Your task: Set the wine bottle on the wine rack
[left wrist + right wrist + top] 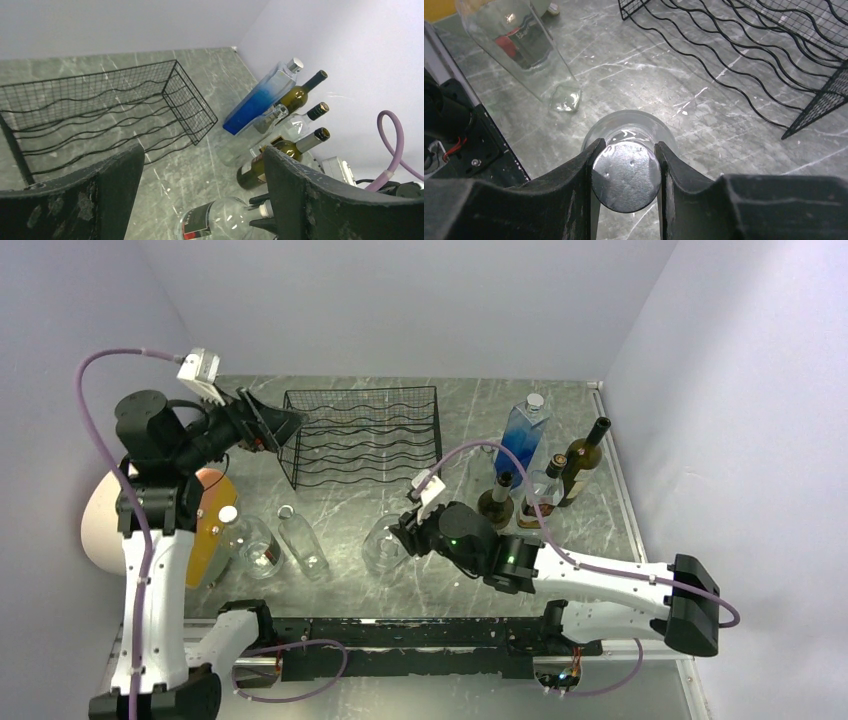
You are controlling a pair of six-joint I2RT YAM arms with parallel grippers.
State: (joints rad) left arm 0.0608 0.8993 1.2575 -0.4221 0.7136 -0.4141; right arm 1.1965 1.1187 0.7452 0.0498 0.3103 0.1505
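Over the desk [345,508], seen from above, we find the wine rack [365,435] toward the back, with the left tool [283,426] at its left end. The right tool [404,536] meets the clear wine bottle [382,552], which is in front of the rack, apart from it. In the left wrist view, our left tool [202,167] is spread wide, with the rack [100,115] beyond it. In the right wrist view, the right tool [627,148] pinches the bottle's silver cap [625,182], and the bottle is tilted toward the tool.
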